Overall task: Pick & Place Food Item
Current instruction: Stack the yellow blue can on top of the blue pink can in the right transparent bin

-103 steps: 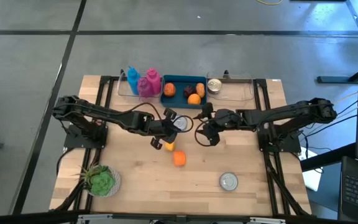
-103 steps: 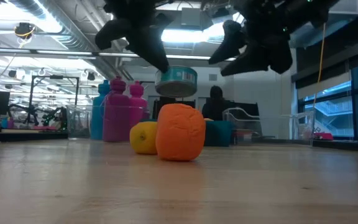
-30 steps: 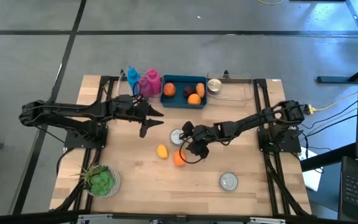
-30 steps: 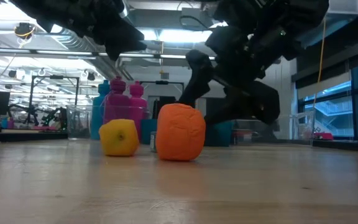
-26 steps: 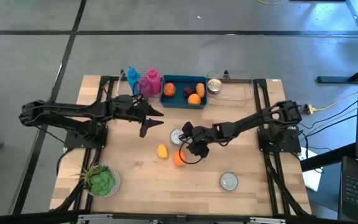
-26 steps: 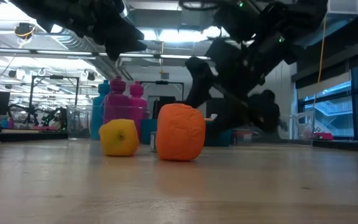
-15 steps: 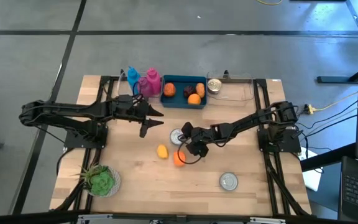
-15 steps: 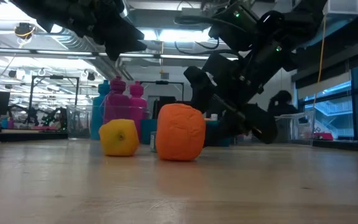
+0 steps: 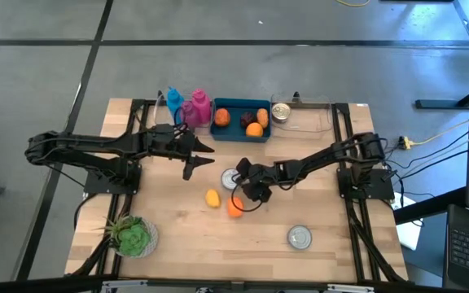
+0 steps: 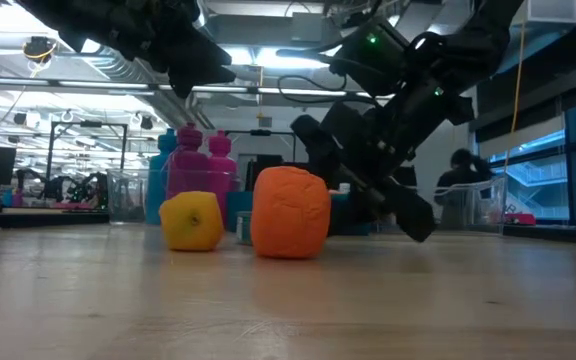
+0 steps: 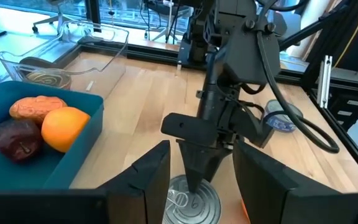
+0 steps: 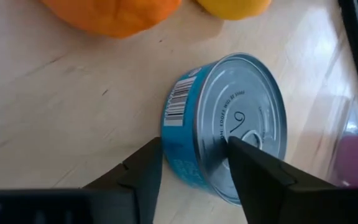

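High view shows the right tool (image 9: 241, 183) low over the middle of the desk (image 9: 332, 207), reaching in from 3 o'clock toward a can (image 9: 231, 178) that stands upright near the centre. In the right wrist view the two dark fingers (image 12: 143, 171) are spread, one on each side of the rim of the can (image 12: 225, 130), whose ring-pull lid faces the camera and whose teal label with a barcode shows on its side; whether the fingers touch it cannot be told. An orange (image 9: 234, 207) lies just at 6 o'clock of the can, and a lemon (image 9: 212, 198) sits beside the orange toward 9 o'clock. The low view sets the orange (image 10: 290, 212) and lemon (image 10: 191, 221) in front, with the right tool (image 10: 368, 185) slanting down behind them.

The left tool (image 9: 203, 159) waits raised at about 10 o'clock of the can, its fingers (image 11: 146, 180) spread, seen from its wrist camera above the can (image 11: 191, 202).

At 12 o'clock a blue bin (image 9: 238, 134) holds fruit, with a blue bottle (image 9: 174, 104) and pink bottles (image 9: 195, 108) on its 9 o'clock side and a clear tray (image 9: 312, 118) with a second can (image 9: 281, 112) on its 3 o'clock side. A third can (image 9: 300, 237) stands toward 5 o'clock, and a green plant (image 9: 133, 236) sits at 7 o'clock.
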